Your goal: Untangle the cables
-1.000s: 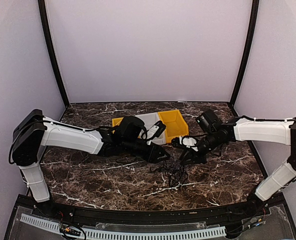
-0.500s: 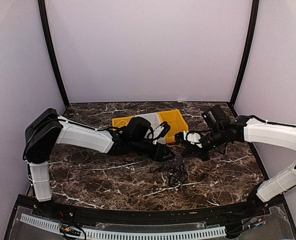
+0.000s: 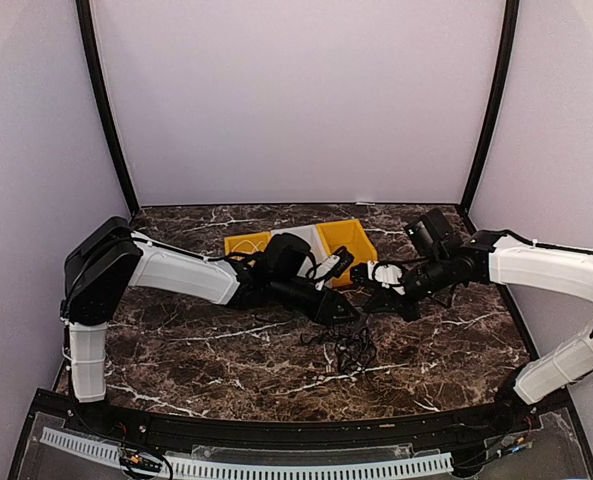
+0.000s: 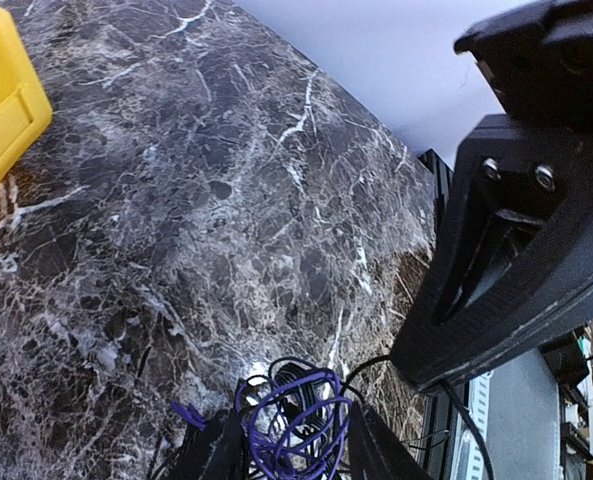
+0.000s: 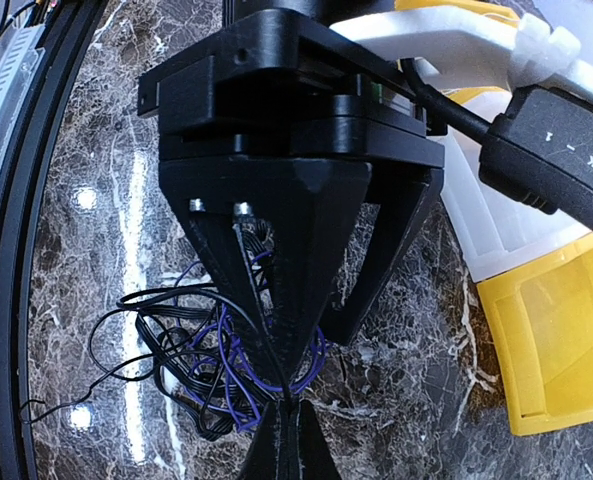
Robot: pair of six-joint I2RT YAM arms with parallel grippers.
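1. Firstly, nearest the arm bases, the cables (image 3: 348, 348) lay in one knotted heap on the marble table (image 3: 176, 340), in front of the yellow bin (image 3: 348, 245) (purple loops wound through thin black strands).
2. Between that heap and the bin, the left gripper (image 4: 296, 455) hung low with its fingers spread apart, the purple loops sitting in the gap.
3. Just right of it, in front of the bin's right corner, the right gripper (image 5: 286, 435) had its fingers pressed together. A black strand ran up to their tip, though I could not tell whether it was pinched.
4. Farthest back stood the bin itself.
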